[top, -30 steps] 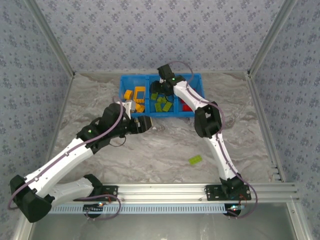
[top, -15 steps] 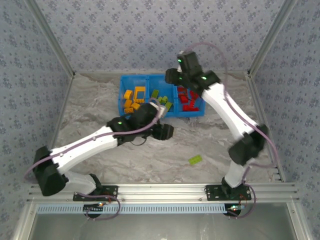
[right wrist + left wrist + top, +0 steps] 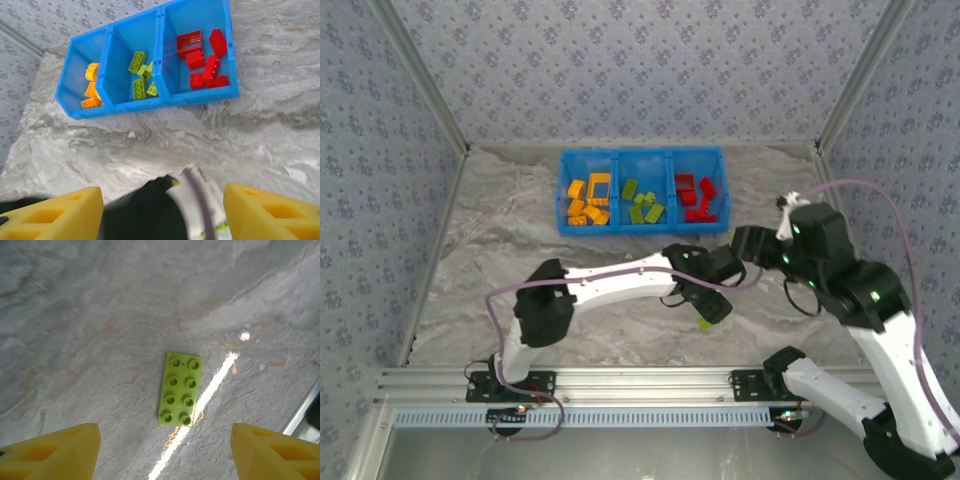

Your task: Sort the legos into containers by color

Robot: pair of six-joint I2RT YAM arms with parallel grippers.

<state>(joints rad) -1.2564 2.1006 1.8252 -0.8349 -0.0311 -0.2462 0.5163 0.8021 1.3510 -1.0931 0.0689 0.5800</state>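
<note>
Left end effector (image 3: 165, 452) newly above lime plate (image 3: 180, 388), open, empty; right end effector (image 3: 162, 210) also open, empty.

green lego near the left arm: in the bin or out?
Out. The green lego lies flat, studs up, on the table below the open left gripper, apart from the bin.

The bright blue bin (image 3: 645, 229) holds orange-yellow bricks (image 3: 588, 197) in its left compartment, lime green bricks (image 3: 642, 203) in the middle and red bricks (image 3: 697, 197) in the right. One lime green plate (image 3: 180, 388) lies flat, studs up, well in front of the bin.
</note>
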